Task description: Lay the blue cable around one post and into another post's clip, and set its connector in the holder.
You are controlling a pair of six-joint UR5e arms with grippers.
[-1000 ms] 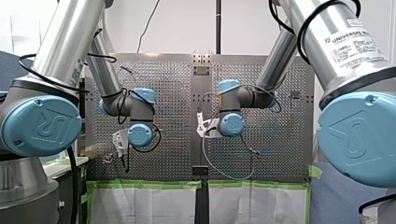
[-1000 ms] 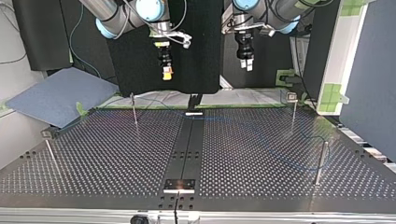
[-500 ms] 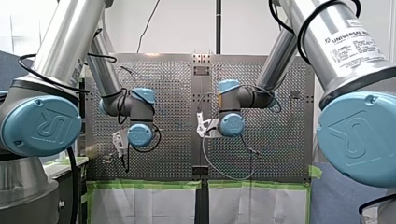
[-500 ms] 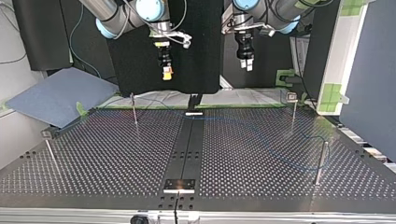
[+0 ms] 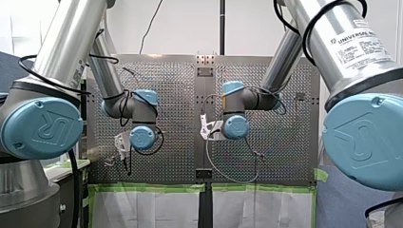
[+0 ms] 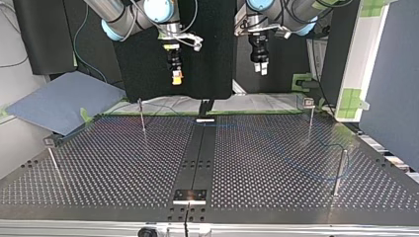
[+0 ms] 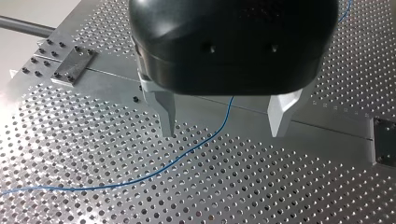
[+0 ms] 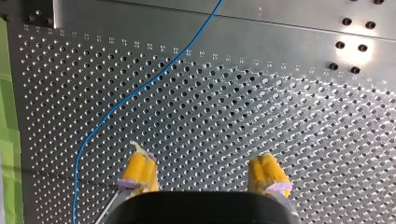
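**Both grippers open and empty above the blue cable**

My left gripper (image 7: 222, 133) has its metal fingers spread wide and grips nothing. Beneath it the blue cable (image 7: 140, 178) lies on the perforated table (image 7: 93, 140), crossing the plain centre strip (image 7: 252, 114). My right gripper (image 8: 203, 172), yellow pads wide apart, is also empty; the cable runs away from the strip ahead of it. The label (image 5: 362, 40) on my right arm reads "UNIVERSAL"; its finer print is illegible. The blue joint cap (image 5: 45, 128) bears a "UR" mark.

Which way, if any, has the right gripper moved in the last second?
No. In the top view the right gripper hangs at the same offset from the thin post as in both earlier pictures.
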